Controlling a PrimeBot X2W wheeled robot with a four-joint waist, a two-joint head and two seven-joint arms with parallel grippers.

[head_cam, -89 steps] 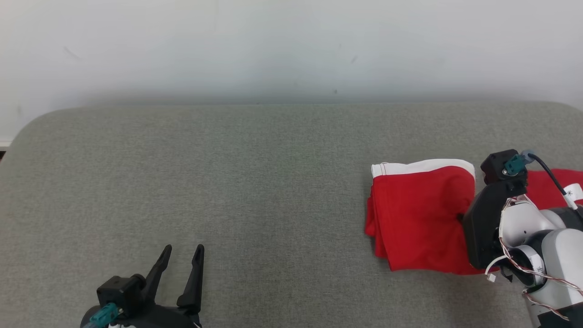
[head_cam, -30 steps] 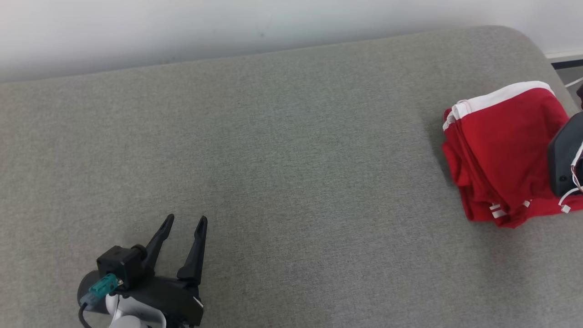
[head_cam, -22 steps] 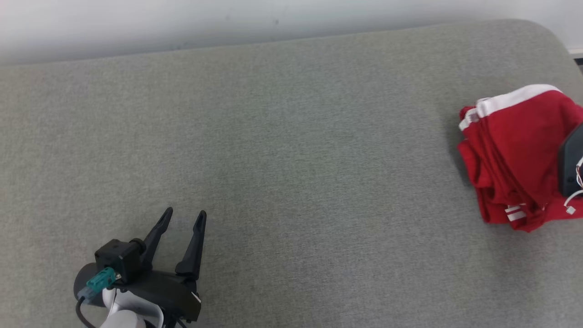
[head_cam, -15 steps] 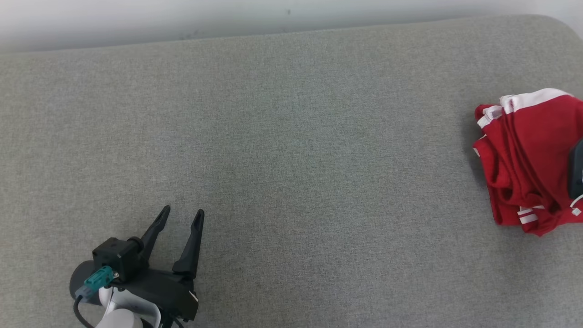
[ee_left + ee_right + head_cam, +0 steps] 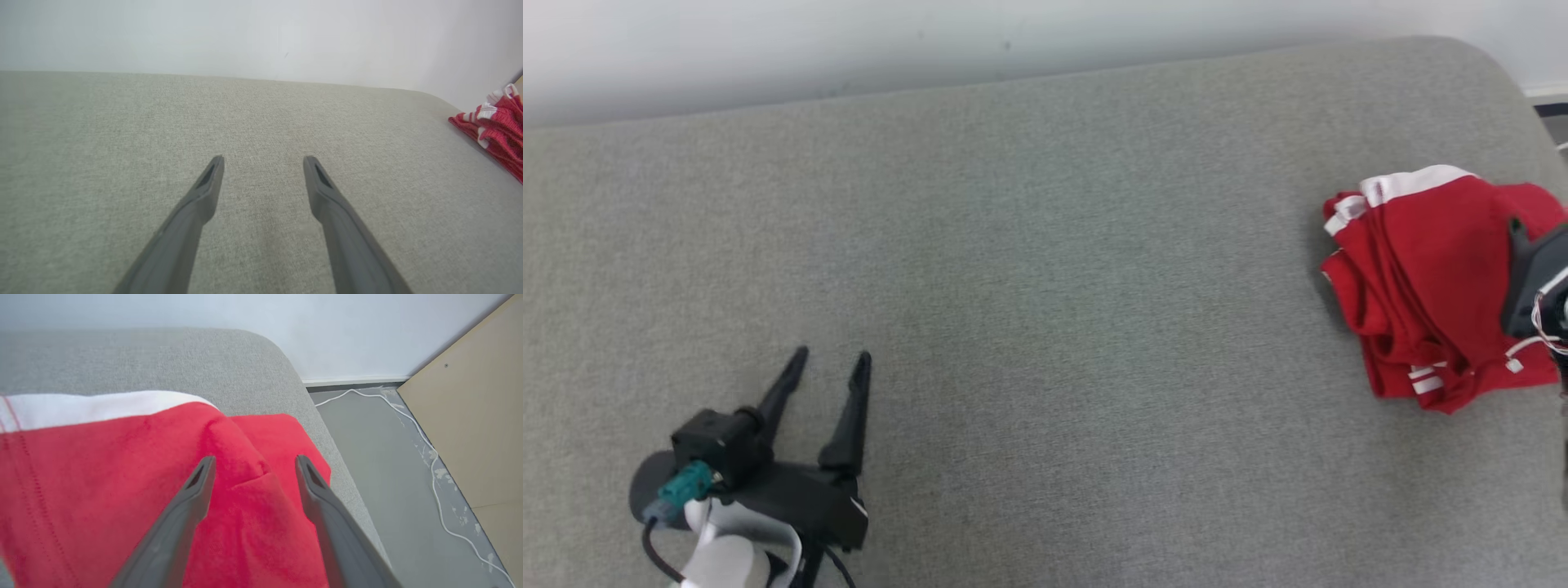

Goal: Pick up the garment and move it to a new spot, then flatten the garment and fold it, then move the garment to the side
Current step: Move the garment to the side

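Nearest the robot, at the lower left of the head view, the left gripper (image 5: 832, 355) hovers over bare grey cushion (image 5: 1045, 245). Its two dark fingers stand wide apart with nothing between them, pointing away toward the wall.

Farther out, at the cushion's right end, lies the red garment (image 5: 1421, 278), folded into a thick bundle. Its long axis runs roughly near to far, with the near end leaning slightly toward the right. Short white stripes (image 5: 1421, 380) mark the near end, and the white waistband (image 5: 1413, 184) lies across the far end, toward the wall. The stacked fold edges face the robot's left. The left wrist view catches them as a layered red-and-white pile at its right border.

The right gripper (image 5: 256, 459) hangs over the bundle's right part. Its fingers are spread wide above the red cloth and no fabric is pinched between them.

Beyond the waistband the cushion curves into a rounded corner. Past that are grey floor (image 5: 367, 457), a loose white cable (image 5: 425, 445), a tan panel (image 5: 470, 396) and the pale wall (image 5: 931, 33).
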